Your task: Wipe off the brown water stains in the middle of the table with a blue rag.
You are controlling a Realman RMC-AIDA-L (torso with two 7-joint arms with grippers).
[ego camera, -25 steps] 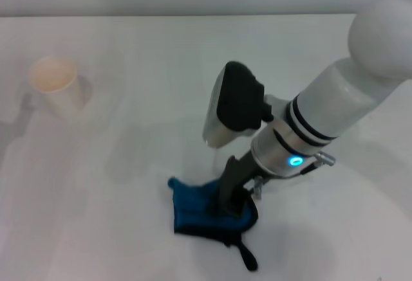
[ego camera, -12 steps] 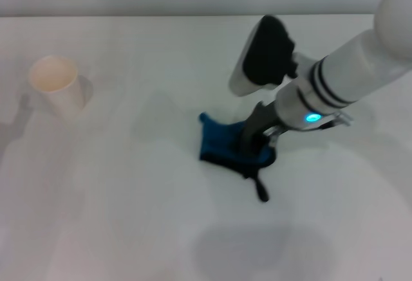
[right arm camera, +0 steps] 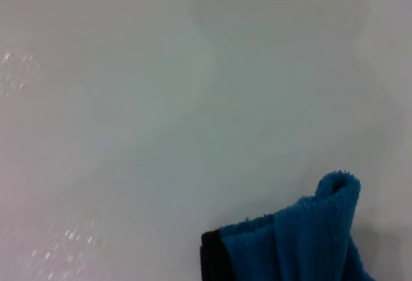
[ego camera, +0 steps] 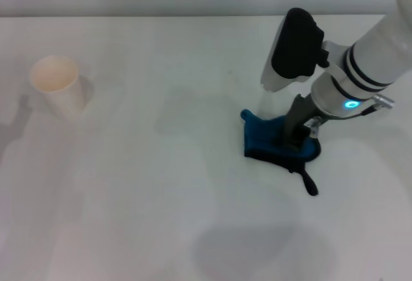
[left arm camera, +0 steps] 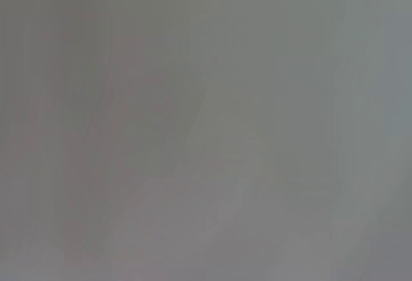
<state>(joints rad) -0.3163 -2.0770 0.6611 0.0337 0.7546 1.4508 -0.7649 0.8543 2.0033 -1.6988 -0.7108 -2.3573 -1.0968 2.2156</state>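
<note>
Dragged from the near middle of the table (ego camera: 129, 217) toward its far right over the past second, the blue rag (ego camera: 267, 141) now lies bunched under the right gripper (ego camera: 293, 141), its black loop tail trailing toward the robot. The dark fingers press down into the cloth and appear closed on a fold of it, though the grip itself is partly hidden by the rag. No brown water stains can be made out on the white surface in the head view or the right wrist view, which shows only bare tabletop beyond the rag's raised edge. The wiping step looks well advanced, perhaps at the end of a stroke; the next move would likely call for another pass back across the middle, or for letting go of the cloth. A white paper cup (ego camera: 56, 87) stands upright at far left, well apart, apparently empty. The left arm is out of sight.
</note>
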